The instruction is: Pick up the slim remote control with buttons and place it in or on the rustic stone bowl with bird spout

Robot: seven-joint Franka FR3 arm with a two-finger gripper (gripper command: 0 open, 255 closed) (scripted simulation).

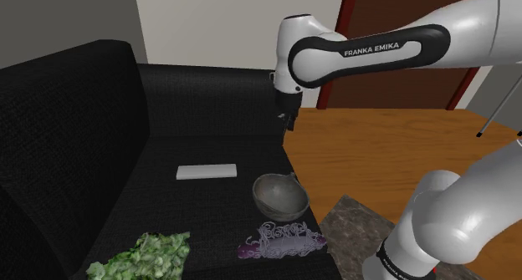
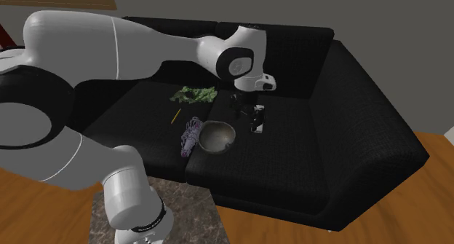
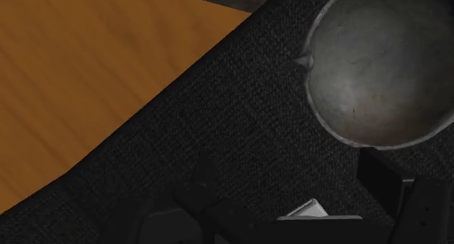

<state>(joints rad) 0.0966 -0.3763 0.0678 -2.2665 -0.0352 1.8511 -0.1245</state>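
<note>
One remote (image 1: 207, 171), one bowl (image 1: 279, 195), one leafy bunch (image 1: 146, 255), one purple tangle (image 1: 280, 239), one sofa (image 1: 67, 111).

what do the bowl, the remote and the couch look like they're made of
Bowl: dull mottled grey, faintly scratched inside, so likely stone, possibly aged metal. Remote: plain flat white slab, material not readable. Couch: black woven fabric, a fine weave texture shows.

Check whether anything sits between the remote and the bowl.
Nothing visible. The white remote and the grey bowl lie apart on the black sofa seat with bare cushion between; the purple tangle and green leaves lie off that line.
</note>
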